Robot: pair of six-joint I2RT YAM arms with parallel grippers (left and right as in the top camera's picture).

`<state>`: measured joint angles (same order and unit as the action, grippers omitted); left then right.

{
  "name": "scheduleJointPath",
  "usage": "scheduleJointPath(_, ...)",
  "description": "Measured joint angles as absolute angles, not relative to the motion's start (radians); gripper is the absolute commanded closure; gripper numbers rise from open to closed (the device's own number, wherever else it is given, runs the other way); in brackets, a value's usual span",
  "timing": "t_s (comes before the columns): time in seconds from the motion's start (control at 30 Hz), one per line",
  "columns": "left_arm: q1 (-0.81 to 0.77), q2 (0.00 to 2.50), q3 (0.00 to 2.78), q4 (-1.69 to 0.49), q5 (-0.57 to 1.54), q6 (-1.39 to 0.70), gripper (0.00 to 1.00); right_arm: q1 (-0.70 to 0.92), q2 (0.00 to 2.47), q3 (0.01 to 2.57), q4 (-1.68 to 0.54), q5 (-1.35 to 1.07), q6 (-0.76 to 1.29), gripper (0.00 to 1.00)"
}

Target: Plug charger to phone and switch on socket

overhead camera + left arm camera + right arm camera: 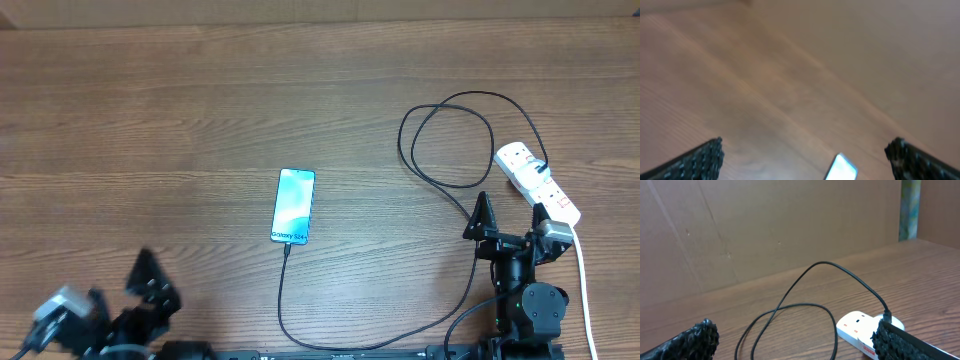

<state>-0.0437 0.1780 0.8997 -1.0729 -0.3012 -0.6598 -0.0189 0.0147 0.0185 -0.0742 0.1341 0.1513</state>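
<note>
Your left arm (130,320) is held high at the near left corner of the desk (150,120), and it looks blurred from above. Its end effector (805,145) points out over the wood. Its fingers (695,162) stand wide apart with only bare desk between them, so it is open and holds nothing. In its wrist view you can see one corner of the phone (292,206) at the bottom edge, between the two fingers.

Your right arm (530,300) sits at the near right, reaching away from the base. Its end effector (795,329) is well above the desk, also spread wide and gripping nothing. From above, its right side overlaps the near end of the socket (538,183). You cannot tell from these views whether they touch.

The phone lies flat near the middle of the desk, screen up. The screen is a light blue gradient with "Galaxy" lettering at the near end.

The charger (822,263) meets the phone's near short edge. From there it runs toward the base, sweeps right, climbs past the right end effector, loops and enters the middle of the socket.

The socket is a white strip with red marks. It lies at a slant on the right, and its thick white cord (585,290) trails toward the near edge.
</note>
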Motion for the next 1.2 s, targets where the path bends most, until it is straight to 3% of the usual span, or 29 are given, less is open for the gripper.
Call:
scheduleJointPath(0.27, -0.044, 0.065, 0.421, -0.450, -0.088, -0.420, 0.00, -0.019, 0.015, 0.019, -0.072, 0.134, 0.149, 0.00)
scheduleJointPath(0.6, -0.044, 0.017, 0.139, -0.125, 0.014, -0.183, 0.00, -0.019, 0.015, 0.019, -0.073, 0.134, 0.149, 0.00)
scheduleJointPath(1.2, -0.044, 0.015, 0.011, -0.080, 0.020, -0.047, 0.00, -0.019, 0.015, 0.019, -0.073, 0.134, 0.149, 0.00)
